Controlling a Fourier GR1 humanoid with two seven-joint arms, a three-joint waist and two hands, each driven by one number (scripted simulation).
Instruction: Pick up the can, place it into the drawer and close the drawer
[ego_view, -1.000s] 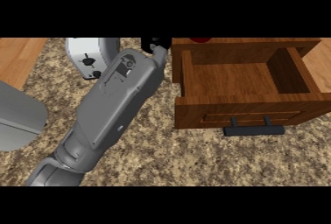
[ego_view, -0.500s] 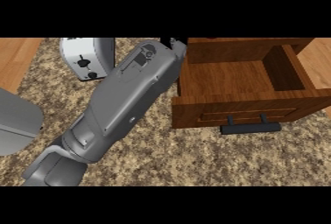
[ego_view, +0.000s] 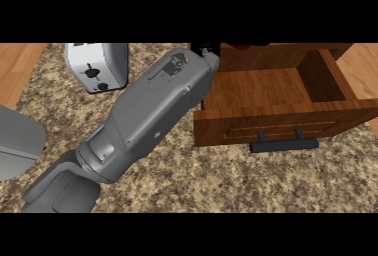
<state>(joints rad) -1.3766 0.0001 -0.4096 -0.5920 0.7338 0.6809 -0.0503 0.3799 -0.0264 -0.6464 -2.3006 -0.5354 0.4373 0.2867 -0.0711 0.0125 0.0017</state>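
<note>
Drawer (ego_view: 280, 127) stands open, red can (ego_view: 248, 46) at its back edge.

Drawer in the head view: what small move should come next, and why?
Probably bring the hand toward the view's lower right, over the open drawer: the red can shows only at the top edge beside the hand, beyond the back wall, not yet inside.

One toaster (ego_view: 96, 67) stands on the one speckled surface (ego_view: 221, 180). There is one wooden drawer (ego_view: 266, 90), open, with one dark handle (ego_view: 284, 145) fixed on two posts. One grey arm shows: one long forearm (ego_view: 148, 115). One grey object stands (ego_view: 18, 145) at the left edge. One black hand (ego_view: 207, 48) shows, mostly hidden.
</note>
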